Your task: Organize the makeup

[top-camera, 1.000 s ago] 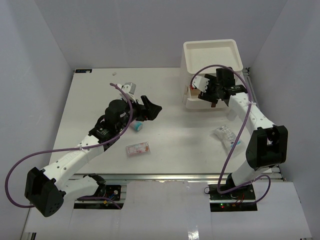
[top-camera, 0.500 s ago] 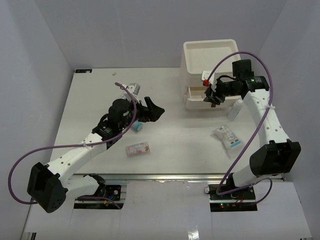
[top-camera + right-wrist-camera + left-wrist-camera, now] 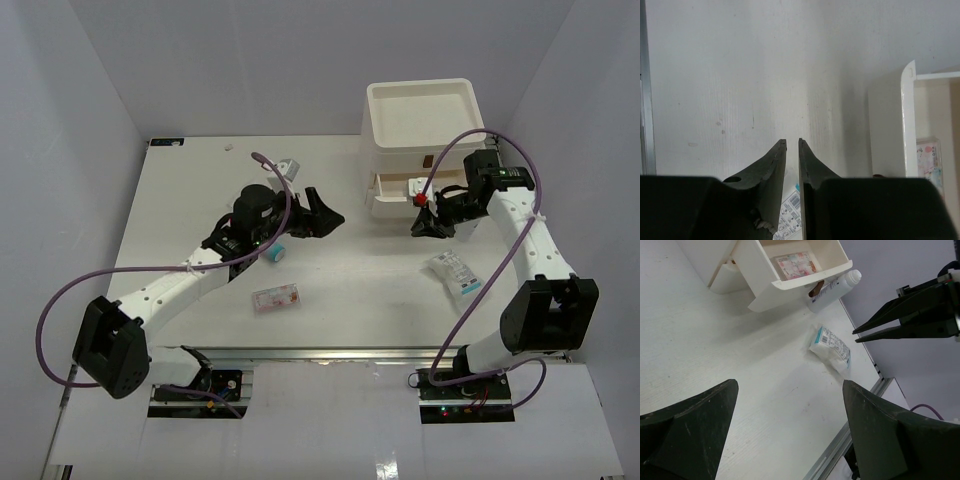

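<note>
top: left gripper [image 3: 330, 212] gapes wide, empty. sachet [image 3: 276, 298] lies flat mid-table, packet [image 3: 455, 272] beside the right arm.
left wrist: packet [image 3: 832, 346] looks light, crinkly, likely slippery; best pinched at an edge.
right wrist: right gripper [image 3: 792, 145] is nearly closed, holding nothing.

We take this for a robotics lab, set up as a test cell. We see a white table [image 3: 330, 290] boxed in by bare pale walls [image 3: 80, 100]. A left arm [image 3: 170, 290] and a right arm [image 3: 530, 240] are bolted beside a metal rail [image 3: 330, 352] at its near edge. Purple cables [image 3: 50, 320] loop from them, and an exposed circuit board [image 3: 465, 408] with small lights sits below.
</note>
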Available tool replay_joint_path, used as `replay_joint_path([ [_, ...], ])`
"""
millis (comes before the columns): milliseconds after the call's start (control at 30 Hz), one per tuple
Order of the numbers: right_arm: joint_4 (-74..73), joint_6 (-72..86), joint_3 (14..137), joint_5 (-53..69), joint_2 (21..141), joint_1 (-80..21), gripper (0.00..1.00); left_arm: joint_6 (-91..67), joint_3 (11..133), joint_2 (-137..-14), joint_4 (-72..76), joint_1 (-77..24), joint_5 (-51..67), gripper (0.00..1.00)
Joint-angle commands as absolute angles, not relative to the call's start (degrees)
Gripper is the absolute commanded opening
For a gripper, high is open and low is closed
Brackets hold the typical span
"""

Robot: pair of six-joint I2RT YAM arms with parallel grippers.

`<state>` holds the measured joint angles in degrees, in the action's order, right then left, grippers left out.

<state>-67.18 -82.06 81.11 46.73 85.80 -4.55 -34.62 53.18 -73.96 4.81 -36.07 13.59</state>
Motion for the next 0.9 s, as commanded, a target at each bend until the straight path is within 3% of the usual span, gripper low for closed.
replay_joint_path([
  [0, -66.36, -89.41, 78.21, 43.56, 84.24, -3.52, 0.22, -35.32, 59.6, -77.71, 6.96, -34.99, 18.1, 0.96],
  [200, -65.88, -88.95, 76.35, 48.35, 85.04, -4.56, 0.25, -34.11, 67.32, -83.68, 2.23, -34.45, 19.18, 0.93],
  [367, -64.84, -84.41, 70.77, 52.41, 81.41, -15.42, 0.45, -33.95, 62.94, -77.86, -3.58, -32.74, 11.41, 0.93],
  [500, -53.34, -75.38, 65.38, 52.98, 80.32, -29.41, 0.61, -34.11, 59.82, -68.14, -12.33, -30.38, 2.89, 0.95],
  [667, -37.98, -59.99, 66.04, 49.24, 87.03, -40.94, 0.79, -34.37, 57.68, -56.25, -23.49, -28.64, -12.02, 0.97],
  [733, -34.32, -55.55, 67.21, 47.76, 89.8, -44.71, 0.93, -35.32, 57.06, -52.68, -26.28, -28.57, -16.34, 0.97],
  [867, -22.81, -47.75, 69.71, 43.06, 96.83, -50.42, 0.9, -37.92, 56.07, -44.39, -32.46, -28.56, -20.99, 0.97],
])
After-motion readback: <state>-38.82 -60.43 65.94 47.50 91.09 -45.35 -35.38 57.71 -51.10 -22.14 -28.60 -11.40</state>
